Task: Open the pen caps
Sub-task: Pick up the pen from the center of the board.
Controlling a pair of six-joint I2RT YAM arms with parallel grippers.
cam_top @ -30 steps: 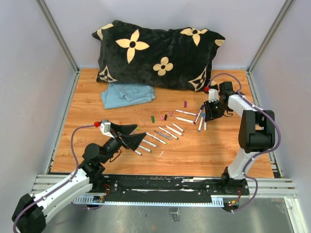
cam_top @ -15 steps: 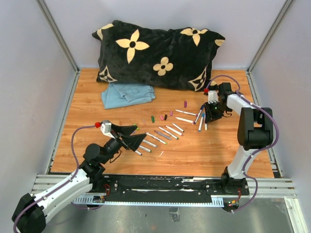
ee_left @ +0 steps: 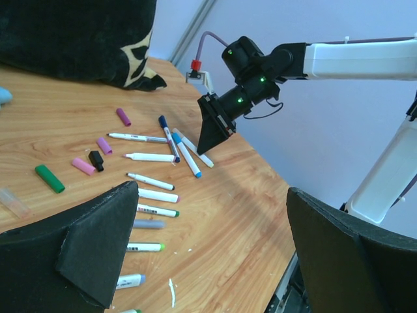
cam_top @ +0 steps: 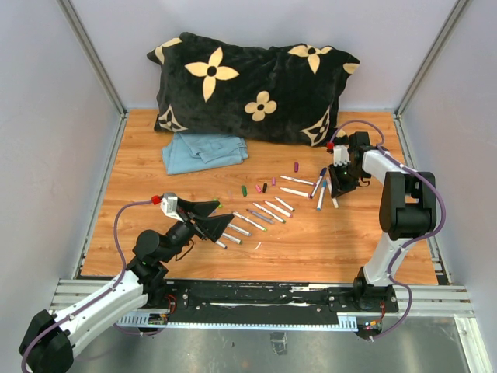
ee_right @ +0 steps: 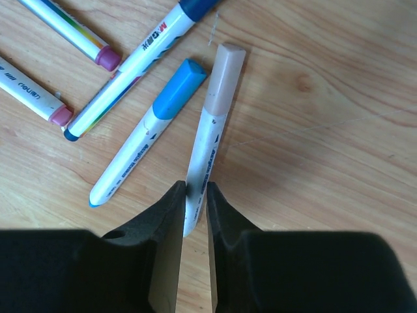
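Starting on the left: the left gripper (ee_left: 214, 192) hangs over the near part of the orange-brown wooden tabletop (cam_top: 311, 249). Its black fingers are spread all the way, with nothing between them. Behind it there's a crumpled light-blue cloth (cam_top: 203, 149). At the back sits a big black plush pillow with cream flower shapes (cam_top: 256, 85).

Mid-table is a scatter of slim white marker pens (ee_left: 150, 157). Beside them a few loose pen caps lie on the wood. There's a green plastic cap (ee_left: 49, 178), a pink cap (ee_left: 83, 166) with a small black cap (ee_left: 96, 160) right next to it, a purple cap (ee_left: 104, 145), and another purple cap (ee_left: 123, 117) farther back.

Over on the right, the right gripper (ee_right: 195, 190) is down at the table, clenched on the tail end of a white pen with a pale beige cap (ee_right: 207, 147). That pale beige cap (ee_right: 225, 65) is on the pen. Just beside it lies a white pen with a light-blue cap (ee_right: 130, 166), also capped.
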